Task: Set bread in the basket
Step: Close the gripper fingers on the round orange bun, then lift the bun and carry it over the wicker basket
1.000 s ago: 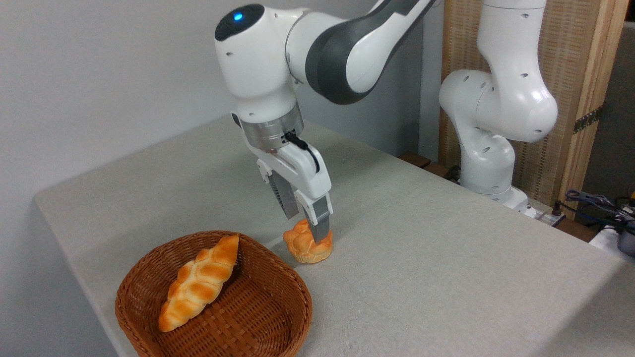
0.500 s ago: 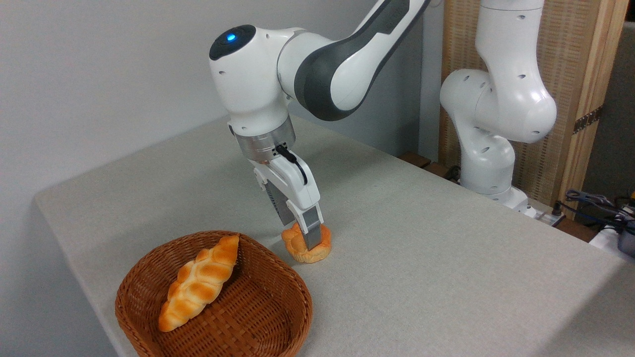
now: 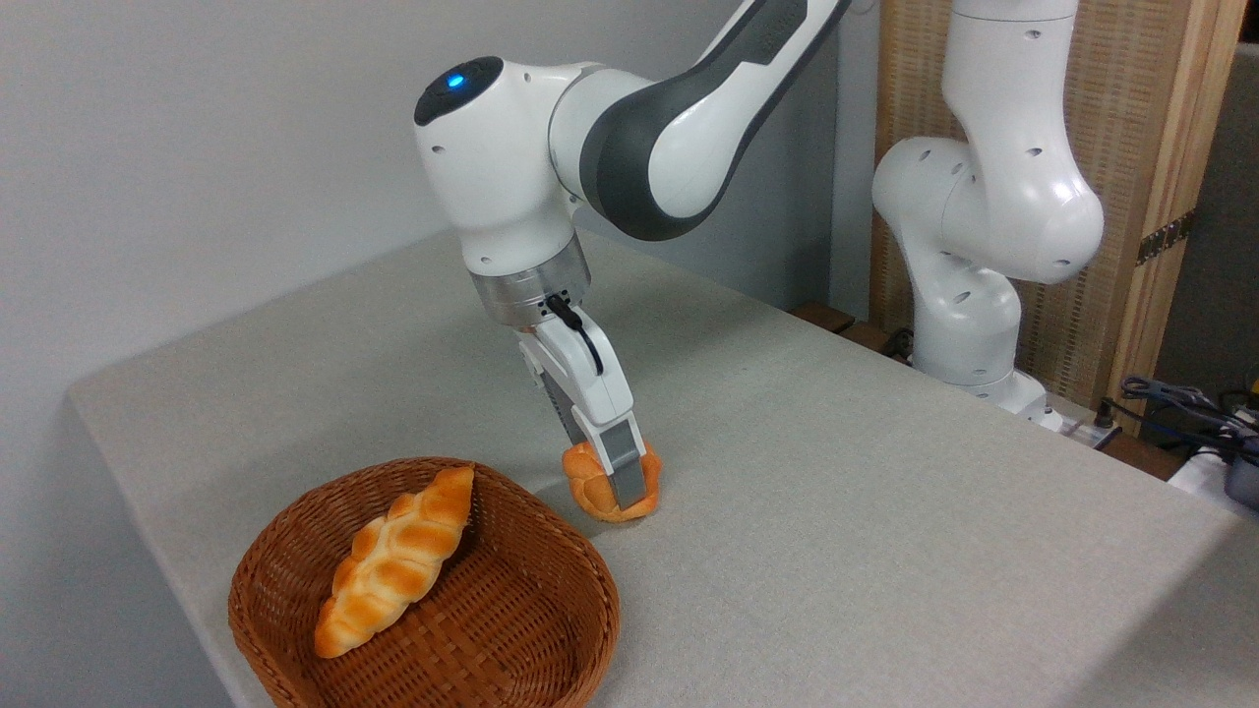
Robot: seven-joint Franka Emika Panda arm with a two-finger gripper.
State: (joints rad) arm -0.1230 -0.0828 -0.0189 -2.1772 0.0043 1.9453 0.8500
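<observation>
The gripper (image 3: 612, 482) has come down and straddles the bun (image 3: 611, 484), its fingers still open, at lower centre. Closing on the bun looks next.

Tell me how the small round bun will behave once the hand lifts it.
The bun is not yet squeezed between the hand's fingers, so how soft it is doesn't show yet. Its lumpy, knotted top should give some grip. Being round, it may roll if dropped into the basket.

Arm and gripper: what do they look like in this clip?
The arm has glossy white rounded shells with dark grey joint sections, a glowing blue light on top, and a silver metal wrist ring. A black cable loops from that ring onto the white gripper body, which ends in grey fingers.
</observation>
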